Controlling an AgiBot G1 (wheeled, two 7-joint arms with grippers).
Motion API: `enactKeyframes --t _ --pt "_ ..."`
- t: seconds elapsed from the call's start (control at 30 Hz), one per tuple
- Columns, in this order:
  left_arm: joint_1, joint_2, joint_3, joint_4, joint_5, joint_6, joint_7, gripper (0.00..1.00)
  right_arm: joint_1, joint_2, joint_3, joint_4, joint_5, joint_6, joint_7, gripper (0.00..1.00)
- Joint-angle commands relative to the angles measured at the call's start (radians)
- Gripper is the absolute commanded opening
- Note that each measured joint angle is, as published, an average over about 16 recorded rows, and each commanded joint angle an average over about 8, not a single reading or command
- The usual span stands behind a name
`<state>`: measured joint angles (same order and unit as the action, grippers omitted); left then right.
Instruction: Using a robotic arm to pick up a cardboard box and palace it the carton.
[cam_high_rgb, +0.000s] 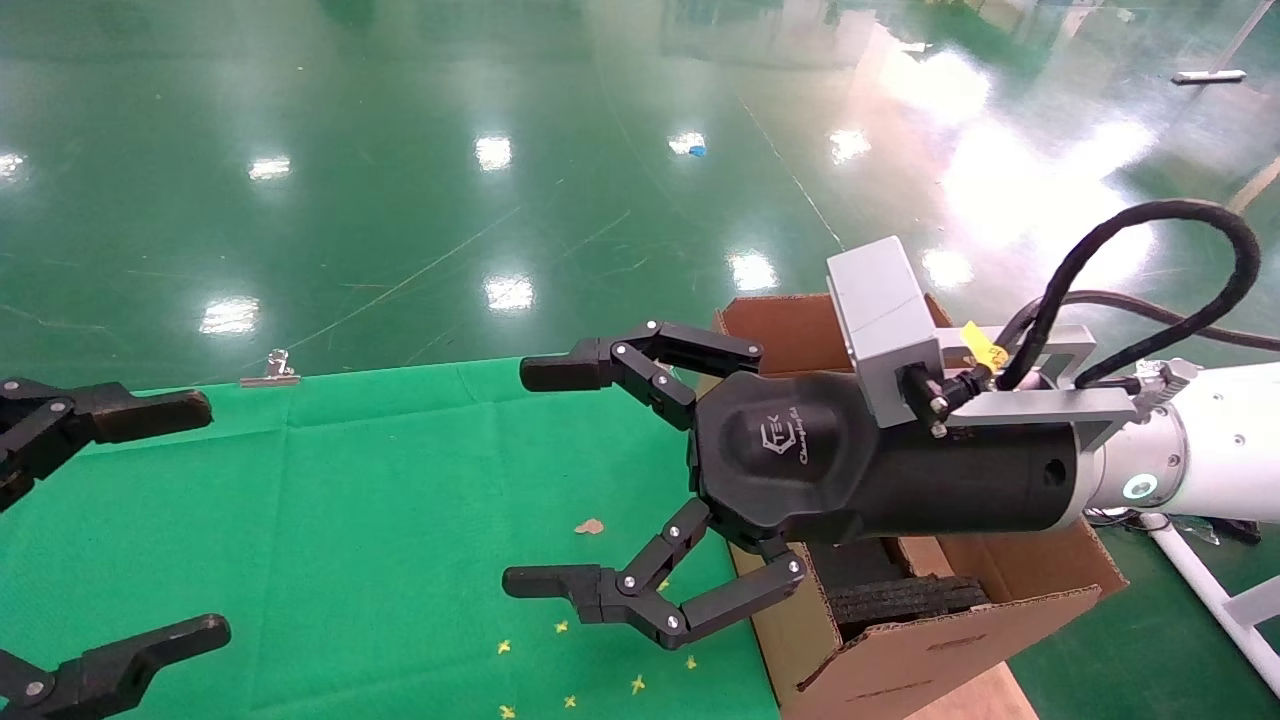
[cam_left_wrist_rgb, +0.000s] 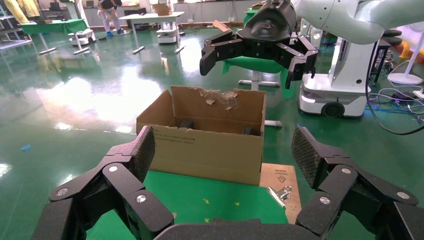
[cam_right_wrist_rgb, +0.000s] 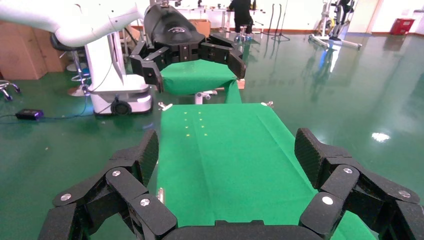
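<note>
Right gripper (cam_high_rgb: 530, 475): on the white robotic arm (cam_high_rgb: 1215, 455), held level over the right edge of the green table (cam_high_rgb: 330, 520), pointing across the cloth toward the left edge; its black fingers are spread wide apart with nothing between them.
Right arm fittings: a grey box (cam_high_rgb: 880, 300) sits on top of the black gripper body, and a black cable (cam_high_rgb: 1150, 250) loops up behind it.
Left gripper (cam_high_rgb: 190, 520): hangs over the left edge of the table, jaws spread wide, nothing between them either; it faces the right gripper across the cloth.
Carton (cam_high_rgb: 960, 620): stands on the right end of the table, partly under the right gripper body; flaps upright, top open. The left wrist view shows its far flap (cam_left_wrist_rgb: 218, 97) torn and ragged along the top.
Carton contents: a black foam block (cam_high_rgb: 905, 600) shows inside at the near wall.
Cardboard box: this is the carton on the right end of the table.
Table surface: green cloth with small yellow specks (cam_high_rgb: 565, 665) near the front right corner and a small tan scrap (cam_high_rgb: 589, 526) toward the middle.
Clip: a metal binder clip (cam_high_rgb: 270, 372) grips the far edge of the cloth.
Floor: glossy green (cam_high_rgb: 400, 150), all around the table.
</note>
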<state>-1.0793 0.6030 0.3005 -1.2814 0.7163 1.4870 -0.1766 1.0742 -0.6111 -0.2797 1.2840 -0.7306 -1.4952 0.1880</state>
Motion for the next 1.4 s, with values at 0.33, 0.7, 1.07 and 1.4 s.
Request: enactKeyframes --t 0.33,0.7,1.07,1.4 --pt "0.000 0.000 0.000 0.000 0.000 0.000 0.000 1.00 0.001 0.000 -0.001 -0.001 0.000 0.000 0.000 1.00" --pt "0.000 0.000 0.000 0.000 0.000 0.000 0.000 1.00 0.001 0.000 -0.001 -0.001 0.000 0.000 0.000 1.00" --pt "0.000 0.000 0.000 0.000 0.000 0.000 0.000 1.00 0.001 0.000 -0.001 -0.001 0.000 0.000 0.000 1.00" --pt "0.000 0.000 0.000 0.000 0.000 0.000 0.000 1.00 0.001 0.000 -0.001 -0.001 0.000 0.000 0.000 1.00"
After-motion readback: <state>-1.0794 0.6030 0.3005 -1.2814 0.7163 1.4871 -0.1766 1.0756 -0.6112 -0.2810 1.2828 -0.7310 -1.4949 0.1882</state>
